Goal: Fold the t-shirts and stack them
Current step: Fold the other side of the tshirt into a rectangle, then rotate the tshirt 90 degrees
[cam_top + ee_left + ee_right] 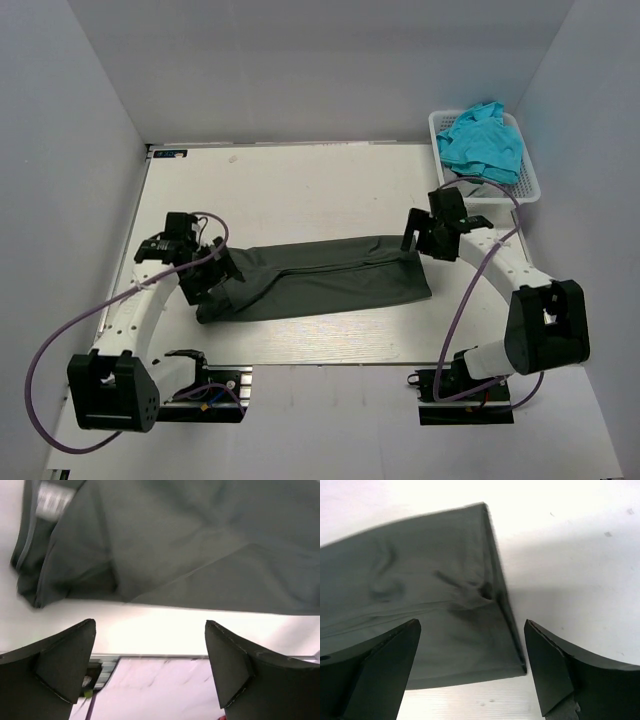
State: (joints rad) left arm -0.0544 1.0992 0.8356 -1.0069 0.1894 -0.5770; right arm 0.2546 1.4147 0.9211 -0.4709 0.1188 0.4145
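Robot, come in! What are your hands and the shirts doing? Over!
Left gripper open, right gripper open, both empty. Grey t-shirt folded into a long strip on table. Turquoise t-shirt bunched in basket. Nothing blocking.

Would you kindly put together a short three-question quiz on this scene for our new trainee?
1. True or false: the turquoise tee lies in the basket.
2. The grey tee is: A) crumpled in the basket, B) lying on the table as a long folded strip, C) stacked on the turquoise tee.
3. Fill in: the left hand and right hand are both ____, holding nothing.
Key: 1 true; 2 B; 3 open.
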